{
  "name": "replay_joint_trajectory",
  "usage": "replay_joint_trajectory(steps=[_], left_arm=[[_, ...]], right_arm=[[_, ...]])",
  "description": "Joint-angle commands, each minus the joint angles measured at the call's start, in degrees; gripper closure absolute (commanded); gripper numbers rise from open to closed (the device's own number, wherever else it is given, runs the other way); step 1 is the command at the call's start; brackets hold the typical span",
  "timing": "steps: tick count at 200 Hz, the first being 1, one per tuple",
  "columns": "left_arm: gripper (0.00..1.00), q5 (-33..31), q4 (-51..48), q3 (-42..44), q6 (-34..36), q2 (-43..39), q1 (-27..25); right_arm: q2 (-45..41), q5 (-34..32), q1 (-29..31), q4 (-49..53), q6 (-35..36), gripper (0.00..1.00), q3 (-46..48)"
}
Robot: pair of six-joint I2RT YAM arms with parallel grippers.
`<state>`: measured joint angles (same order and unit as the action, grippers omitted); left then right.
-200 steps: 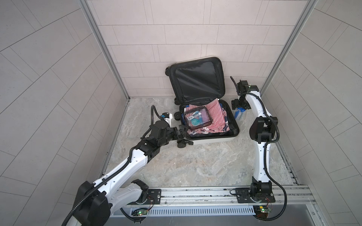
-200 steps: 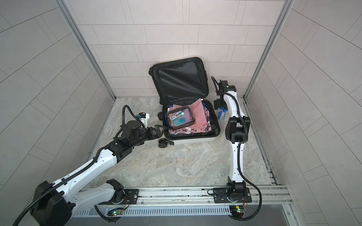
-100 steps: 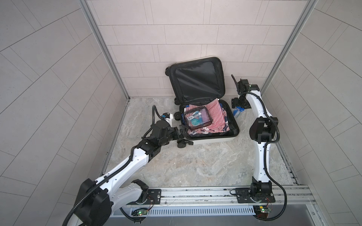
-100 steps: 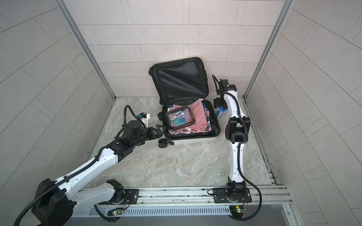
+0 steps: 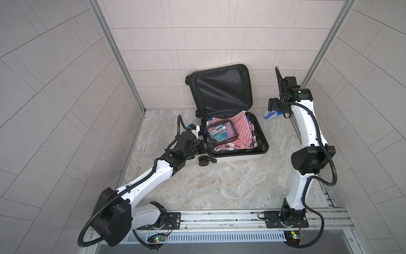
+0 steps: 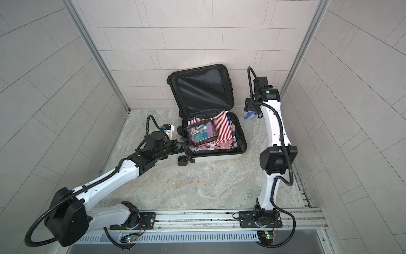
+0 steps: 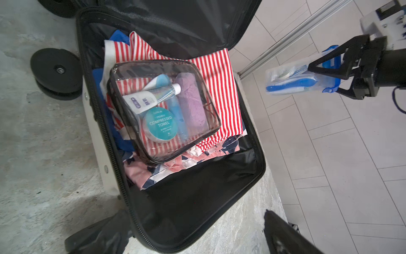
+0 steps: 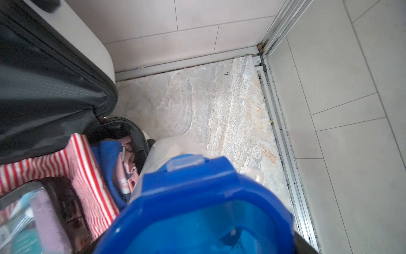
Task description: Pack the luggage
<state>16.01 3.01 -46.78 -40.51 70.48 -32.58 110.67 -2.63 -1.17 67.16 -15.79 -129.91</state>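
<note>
One item apparently left: right tool [image 5: 273,108] pinches toothbrush kit [image 5: 269,115] right of luggage [image 5: 237,157]; next, lift it in. Left tool [image 5: 209,146] spread.

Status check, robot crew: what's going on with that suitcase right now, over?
Left gripper jaws open at luggage rim. Right gripper jaws gripping blue-ended pouch beside it. Luggage open, clothes and toiletry bag inside. Nothing blocking the opening.

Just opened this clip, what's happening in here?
The open luggage is being packed, its lid standing near the back wall. Inside are striped clothes and a clear toiletry pouch. The left end effector hovers open at the luggage's near-left corner. The right end effector straddles a blue-and-clear pouch beside the luggage; a grip isn't clear.
</note>
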Motion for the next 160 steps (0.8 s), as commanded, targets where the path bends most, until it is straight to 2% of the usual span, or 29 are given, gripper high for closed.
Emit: replay_joint_trajectory(steps=[1,38,81,126,160], left_arm=[[0.0,0.5,2.08,-2.57,-0.1,0.72,-0.97],[0.01,0.94,2.36,-4.28,-0.09,2.09,-1.78],[0.02,0.97,2.98,-5.5,-0.71,3.56,-2.05],[0.02,1.22,3.06,-6.22,-0.71,4.53,-2.06],[0.02,0.95,2.98,-6.99,-2.26,5.63,-2.13]], right_arm=[[-6.23,1.06,1.33,-4.35,-2.62,0.22,4.07],[-16.2,5.68,4.32,-10.44,-4.26,0.23,14.9],[-25.36,19.78,7.86,-20.87,-11.11,0.24,33.15],[-26.5,35.18,10.99,-29.69,-17.62,0.26,46.05],[-25.15,41.9,13.1,-35.97,-20.32,0.27,53.33]])
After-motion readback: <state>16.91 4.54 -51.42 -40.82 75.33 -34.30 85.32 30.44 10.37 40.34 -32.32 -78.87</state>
